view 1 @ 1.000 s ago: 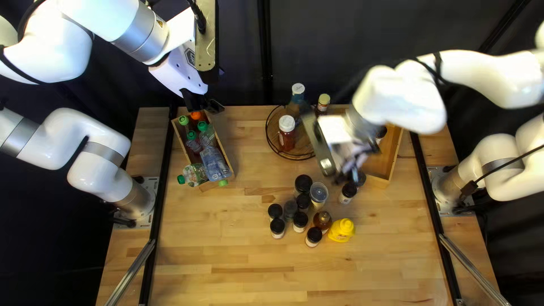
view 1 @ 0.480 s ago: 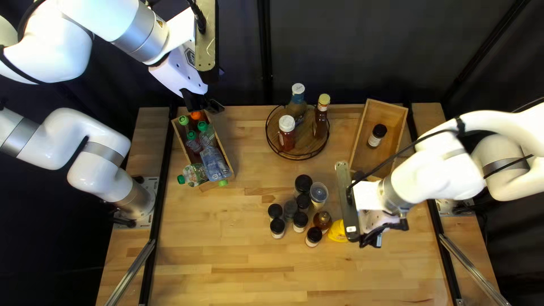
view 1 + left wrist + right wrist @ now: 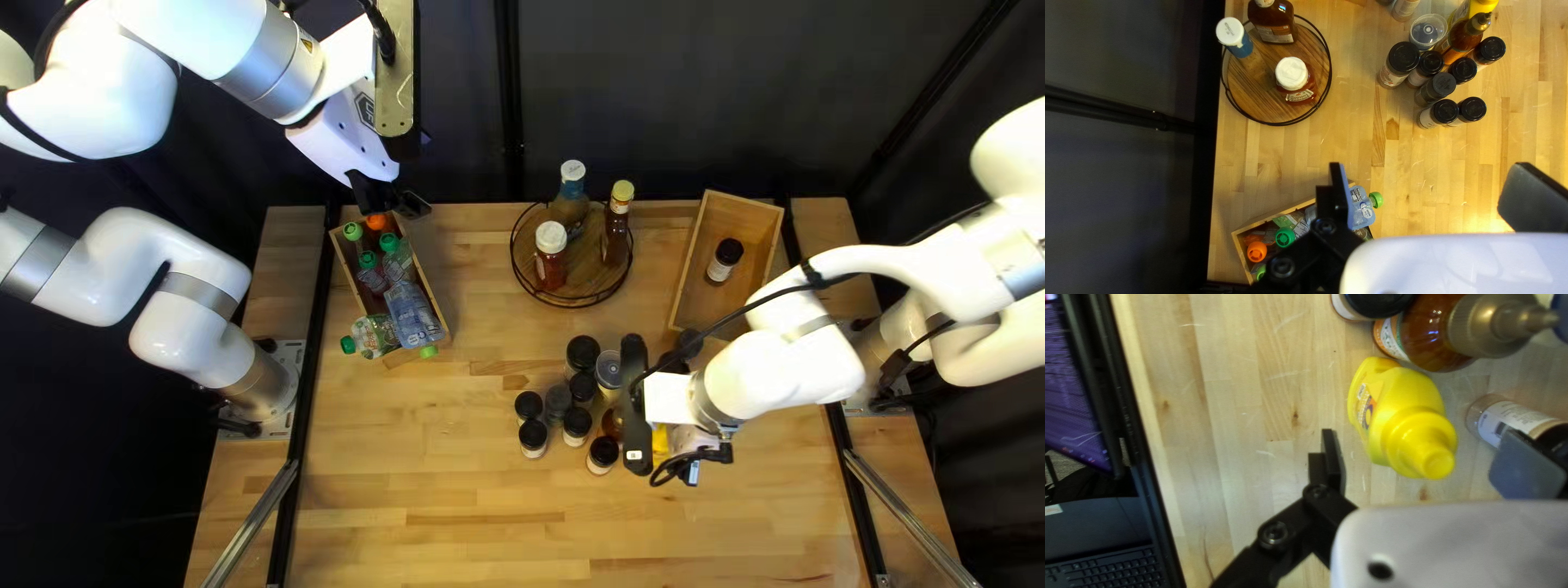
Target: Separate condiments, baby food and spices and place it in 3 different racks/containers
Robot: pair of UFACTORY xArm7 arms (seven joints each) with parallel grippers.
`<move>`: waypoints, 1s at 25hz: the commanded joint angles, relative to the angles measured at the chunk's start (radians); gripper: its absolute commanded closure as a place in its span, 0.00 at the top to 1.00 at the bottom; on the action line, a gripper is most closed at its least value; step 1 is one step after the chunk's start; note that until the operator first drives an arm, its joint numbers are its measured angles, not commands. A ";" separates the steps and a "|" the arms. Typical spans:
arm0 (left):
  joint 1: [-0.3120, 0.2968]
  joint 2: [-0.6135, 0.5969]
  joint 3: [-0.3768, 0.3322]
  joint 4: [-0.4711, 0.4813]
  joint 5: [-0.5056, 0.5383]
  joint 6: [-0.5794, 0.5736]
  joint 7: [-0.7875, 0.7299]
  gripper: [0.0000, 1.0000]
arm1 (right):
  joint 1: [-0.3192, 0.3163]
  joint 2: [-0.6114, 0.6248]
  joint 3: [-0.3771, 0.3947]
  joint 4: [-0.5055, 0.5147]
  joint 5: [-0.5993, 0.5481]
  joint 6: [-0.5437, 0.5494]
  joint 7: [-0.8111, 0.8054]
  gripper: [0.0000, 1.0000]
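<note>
In the right wrist view, a yellow mustard bottle (image 3: 1402, 419) is seen standing on the bench (image 3: 1235, 392), just ahead of the right tool (image 3: 686, 441) and framed by its spread fingers; the tool is released, and nothing is gripped. An amber bottle with a nozzle (image 3: 1421, 332) is placed just beyond the mustard, with a clear-lidded jar (image 3: 609, 370) and a cluster of black-lidded spice jars (image 3: 577, 425) gathered near it. A laptop (image 3: 1094, 528) is seen well apart from the mustard. The left tool (image 3: 392, 205) is held raised by the narrow wooden box (image 3: 1265, 220) at the left of the top left view, its fingers parted and nothing grasped. That box is filled with baby food pouches (image 3: 1361, 207) capped in green and orange, some of them piled past its rim. Three sauce bottles (image 3: 551, 261) are stood on the round wire-rimmed wooden tray (image 3: 589, 259) at the bench's far side. In the right-hand wooden box (image 3: 742, 223), a single black-lidded jar (image 3: 723, 264) is held.
</note>
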 commanded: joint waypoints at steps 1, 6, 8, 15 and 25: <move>0.000 0.000 0.000 0.000 0.000 0.000 0.000 1.00 | 0.002 0.012 0.004 0.013 -0.008 0.022 0.009 0.00; 0.000 0.000 0.000 0.000 0.000 0.000 0.000 1.00 | 0.020 -0.062 0.007 0.028 0.041 0.105 -0.019 0.00; 0.000 0.000 0.000 0.000 0.000 0.000 0.000 1.00 | 0.029 -0.111 -0.001 0.034 0.065 0.149 -0.042 0.00; 0.000 0.000 0.000 0.000 0.000 0.000 0.000 1.00 | 0.035 -0.327 -0.082 0.128 0.102 0.415 -0.157 0.00; 0.000 0.000 0.000 0.000 0.000 0.000 0.000 1.00 | -0.065 -0.421 -0.296 0.199 0.024 0.528 -0.375 0.00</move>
